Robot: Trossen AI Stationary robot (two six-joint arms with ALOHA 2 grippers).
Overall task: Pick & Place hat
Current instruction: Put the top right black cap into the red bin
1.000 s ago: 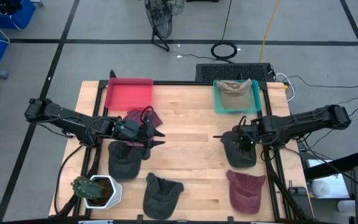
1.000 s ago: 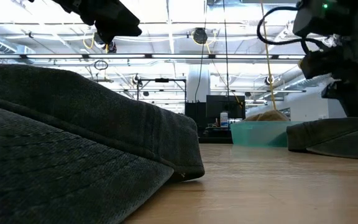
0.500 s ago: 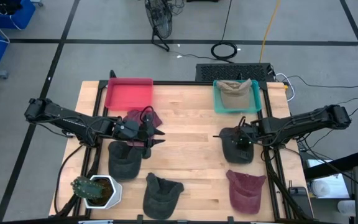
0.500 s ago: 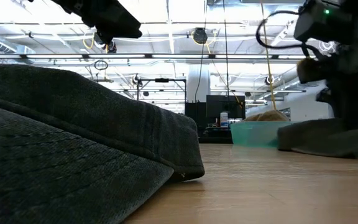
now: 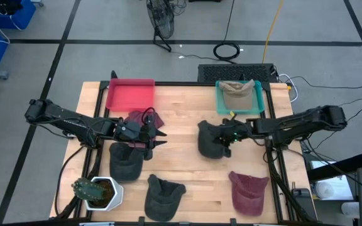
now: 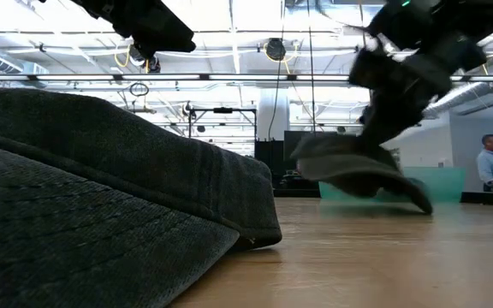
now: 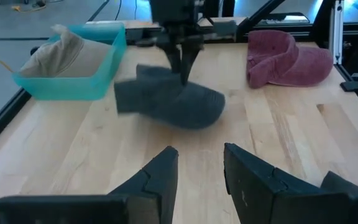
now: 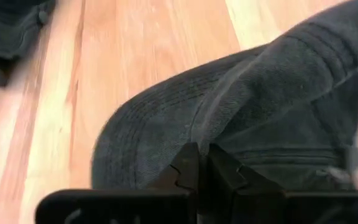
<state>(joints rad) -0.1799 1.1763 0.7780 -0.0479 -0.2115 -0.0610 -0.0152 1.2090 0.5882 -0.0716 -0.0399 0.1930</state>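
Since the earlier frames, the dark grey cap [image 5: 211, 139] has been carried from the right side of the table [image 5: 181, 113] toward its middle and raised off the wood; in the low view it [image 6: 358, 175] is seen tilted, one edge near the tabletop. A second ago the right gripper [image 5: 229, 135] was spread over the cap; its fingers are now pinched fully together on the cap's fabric, as the right wrist view shows [image 8: 197, 168]. From the left wrist view the cap [image 7: 169, 102] is seen hanging from that gripper [image 7: 182, 74], between the teal bin [image 7: 73, 71] holding a tan cap [image 7: 64, 53] and the maroon cap [image 7: 288, 56].

The left gripper [image 5: 158, 139] has not moved: it is held above the table's left half, beside another dark cap [image 5: 126, 161], with its fingers [image 7: 157, 180] partly apart and nothing between them. The red tray [image 5: 130, 94] is seen at the table's far left corner.
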